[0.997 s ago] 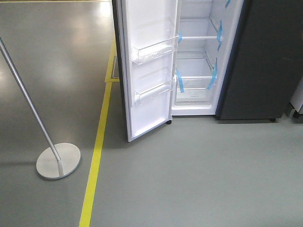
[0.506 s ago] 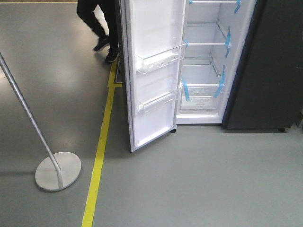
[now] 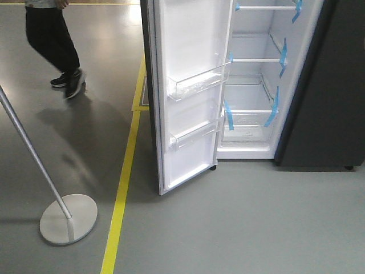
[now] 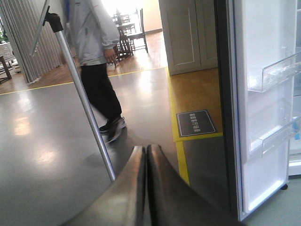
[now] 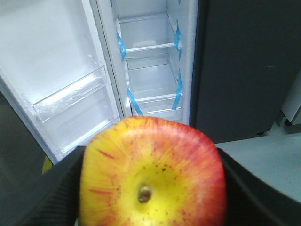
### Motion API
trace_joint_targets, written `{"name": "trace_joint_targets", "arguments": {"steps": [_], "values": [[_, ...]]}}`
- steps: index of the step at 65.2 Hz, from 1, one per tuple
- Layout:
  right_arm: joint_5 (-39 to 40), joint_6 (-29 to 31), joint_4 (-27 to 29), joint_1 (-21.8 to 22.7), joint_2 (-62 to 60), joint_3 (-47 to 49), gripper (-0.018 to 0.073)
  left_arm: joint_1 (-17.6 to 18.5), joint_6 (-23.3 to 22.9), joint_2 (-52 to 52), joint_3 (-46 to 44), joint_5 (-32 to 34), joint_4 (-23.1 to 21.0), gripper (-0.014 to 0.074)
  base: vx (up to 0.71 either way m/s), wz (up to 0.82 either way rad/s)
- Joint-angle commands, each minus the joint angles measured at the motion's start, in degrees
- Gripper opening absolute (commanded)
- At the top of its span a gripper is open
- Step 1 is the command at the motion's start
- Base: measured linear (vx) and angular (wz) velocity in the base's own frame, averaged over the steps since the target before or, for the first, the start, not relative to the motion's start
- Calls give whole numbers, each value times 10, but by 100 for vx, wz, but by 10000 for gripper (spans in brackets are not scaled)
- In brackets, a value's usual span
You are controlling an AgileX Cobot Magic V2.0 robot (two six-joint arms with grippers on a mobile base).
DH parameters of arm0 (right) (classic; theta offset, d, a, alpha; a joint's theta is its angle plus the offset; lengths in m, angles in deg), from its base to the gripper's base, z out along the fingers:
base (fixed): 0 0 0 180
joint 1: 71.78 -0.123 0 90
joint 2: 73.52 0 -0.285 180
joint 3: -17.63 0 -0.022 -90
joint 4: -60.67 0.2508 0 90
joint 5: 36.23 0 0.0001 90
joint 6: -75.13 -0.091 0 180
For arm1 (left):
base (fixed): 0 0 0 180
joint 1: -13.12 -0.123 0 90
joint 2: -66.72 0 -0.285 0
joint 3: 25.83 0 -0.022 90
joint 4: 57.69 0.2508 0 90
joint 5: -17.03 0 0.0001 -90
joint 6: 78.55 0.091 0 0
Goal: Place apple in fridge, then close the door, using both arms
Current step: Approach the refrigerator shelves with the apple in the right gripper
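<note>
The only lettering is a pale line on the dark floor mat [image 4: 196, 123] beside the door [image 4: 256, 108], too blurred to read

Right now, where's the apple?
Right wrist view, lower centre: the apple is held in the right end effector, outside the open fridge that shows above it, with the door to the upper left.
</note>
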State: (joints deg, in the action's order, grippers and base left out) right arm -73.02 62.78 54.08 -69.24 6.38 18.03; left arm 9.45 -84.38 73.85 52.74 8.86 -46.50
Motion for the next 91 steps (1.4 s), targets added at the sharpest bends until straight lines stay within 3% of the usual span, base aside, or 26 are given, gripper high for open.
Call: {"name": "trace_joint_targets", "arguments": {"steps": [1,91], "values": [[46,5,-7,2,-16,17,221,2,-4,-8,-10,45,0,-6,14,2],[46,5,-7,2,-16,17,221,2,-4,-8,-10,45,0,-6,13,0]]}}
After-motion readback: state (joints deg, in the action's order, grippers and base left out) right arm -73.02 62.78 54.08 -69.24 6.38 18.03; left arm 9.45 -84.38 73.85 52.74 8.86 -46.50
